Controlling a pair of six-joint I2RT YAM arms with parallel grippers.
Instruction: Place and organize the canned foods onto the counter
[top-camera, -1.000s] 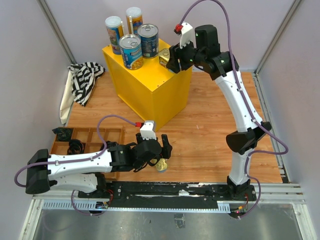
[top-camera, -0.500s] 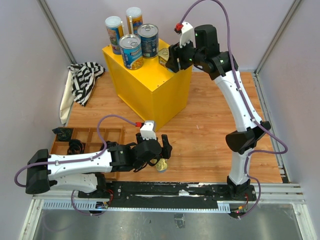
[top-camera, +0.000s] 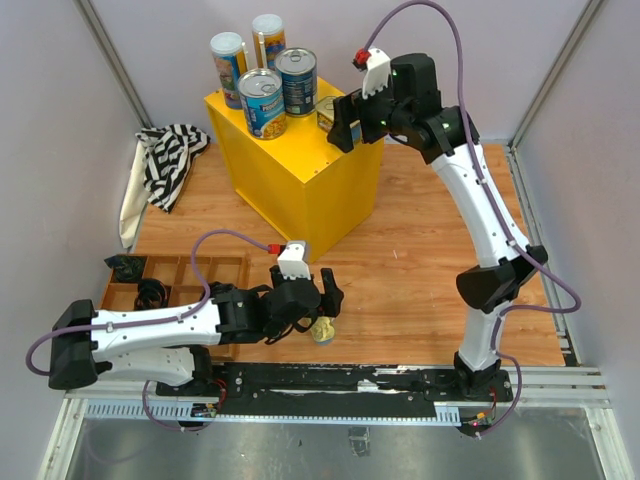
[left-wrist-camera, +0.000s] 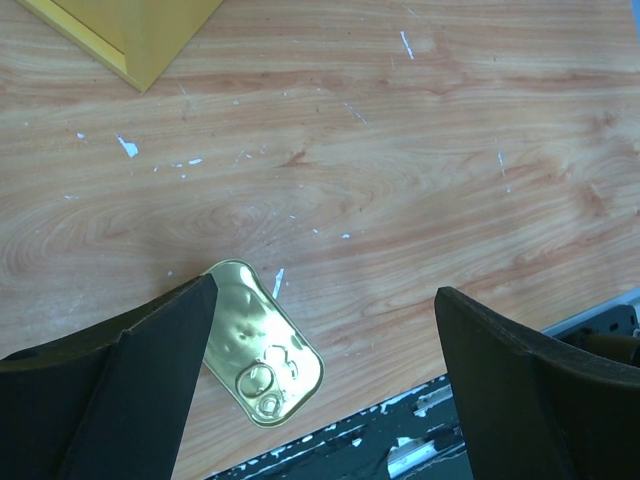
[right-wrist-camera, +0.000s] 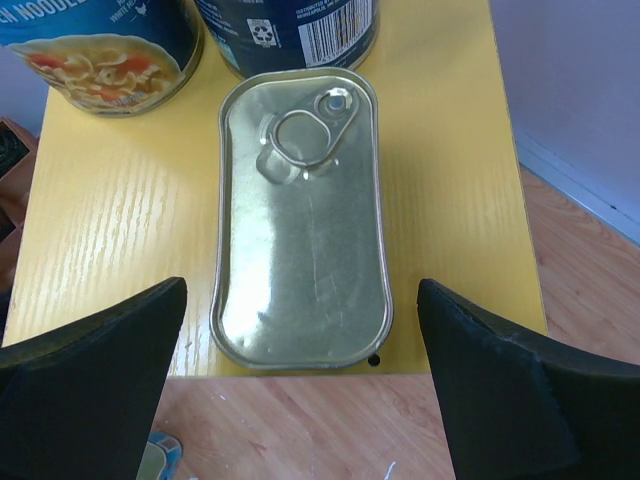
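My view from the console: the yellow counter (top-camera: 300, 190) is crowded. Two slim cylinders (top-camera: 229, 62) and two blue-labelled cans (top-camera: 262, 102) wall off its back, and a gold tin (right-wrist-camera: 300, 220) fills the edge between the right gripper's (right-wrist-camera: 300, 290) spread fingers. A bare yellow strip lies beside that tin. On the wooden tabletop (left-wrist-camera: 450, 150), open room lies right of the second gold tin (left-wrist-camera: 262, 345). The compartment tray (top-camera: 180, 275) and striped cloth (top-camera: 170, 155) crowd the left.
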